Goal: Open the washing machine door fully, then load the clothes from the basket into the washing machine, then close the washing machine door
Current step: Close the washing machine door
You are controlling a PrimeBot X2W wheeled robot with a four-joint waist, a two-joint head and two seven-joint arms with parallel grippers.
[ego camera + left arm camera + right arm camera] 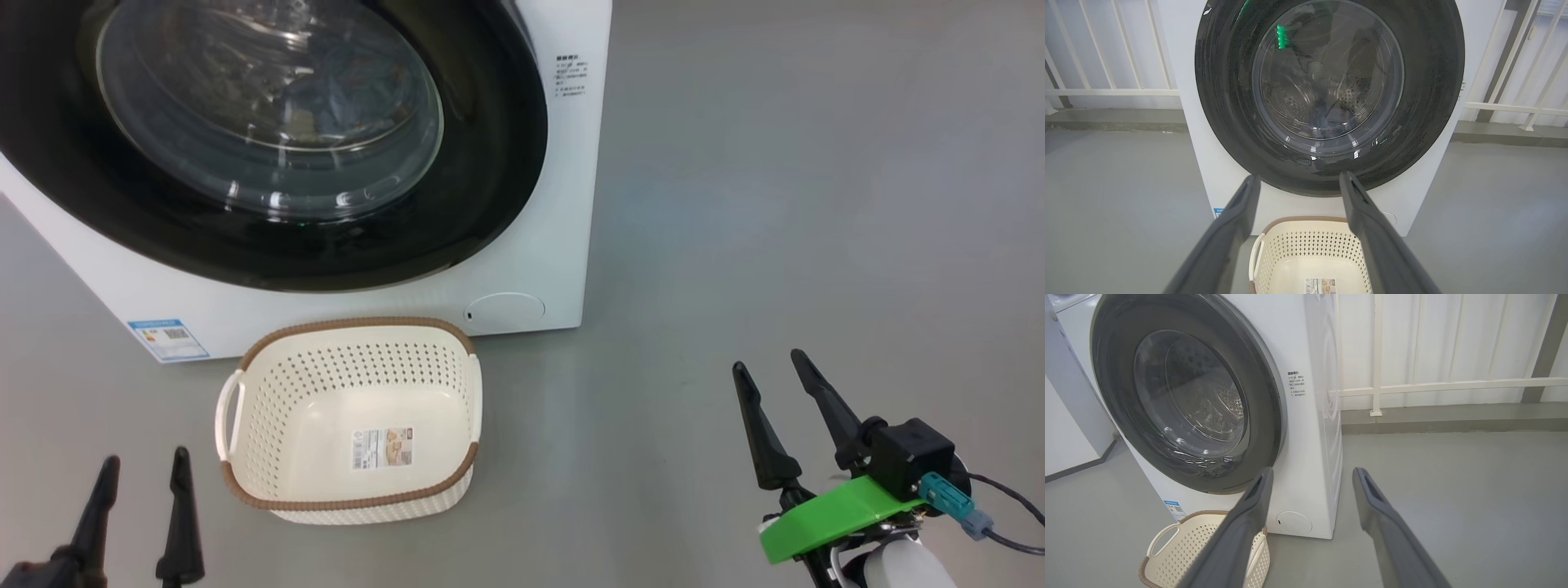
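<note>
The white washing machine (539, 269) stands on the floor with its washing machine door (490, 163) shut, black rim flat against the front. Behind the glass bowl lies bluish fabric, the clothes (343, 90), dim and blurred by reflections. Just in front of the machine sits the cream basket (351, 323), whose bare bottom shows a label sticker. My left gripper (145, 459) hovers open at the lower left, short of the basket. My right gripper (767, 361) is open at the lower right, well clear of the machine. The left wrist view faces the door (1229, 102) and basket (1298, 219).
Grey floor (816, 204) stretches to the right of the machine. White railing bars (1376, 355) and a low kerb run behind it. Another white cabinet (1069, 428) stands to the machine's far side in the right wrist view.
</note>
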